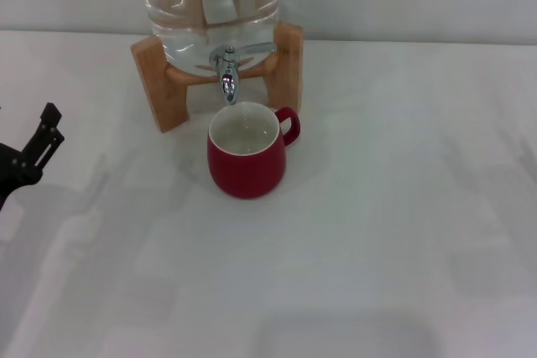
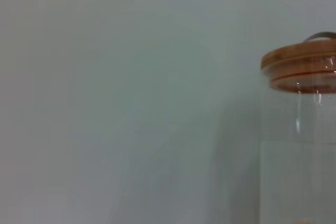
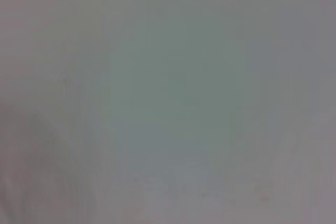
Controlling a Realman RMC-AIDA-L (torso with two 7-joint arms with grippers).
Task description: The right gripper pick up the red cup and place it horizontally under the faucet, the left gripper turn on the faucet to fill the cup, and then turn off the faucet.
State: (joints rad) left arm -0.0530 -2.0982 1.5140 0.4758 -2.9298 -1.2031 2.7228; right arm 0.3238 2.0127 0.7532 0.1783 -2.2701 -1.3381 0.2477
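Observation:
The red cup (image 1: pixel 246 161) stands upright on the white table, right under the spout of the chrome faucet (image 1: pixel 227 73), with its handle pointing right. I cannot tell the water level in its white inside. No stream shows at the spout. The faucet is fitted to the clear water jug (image 1: pixel 208 6) on its wooden stand (image 1: pixel 159 81). My left gripper (image 1: pixel 52 125) is at the far left edge of the head view, well away from the faucet and cup, open and empty. My right gripper is out of view, and its wrist view shows only blank surface.
The left wrist view shows the jug's wooden lid (image 2: pixel 302 69) and glass wall (image 2: pixel 294 171) against a plain wall. The white table (image 1: pixel 403 232) stretches in front of and to the right of the cup.

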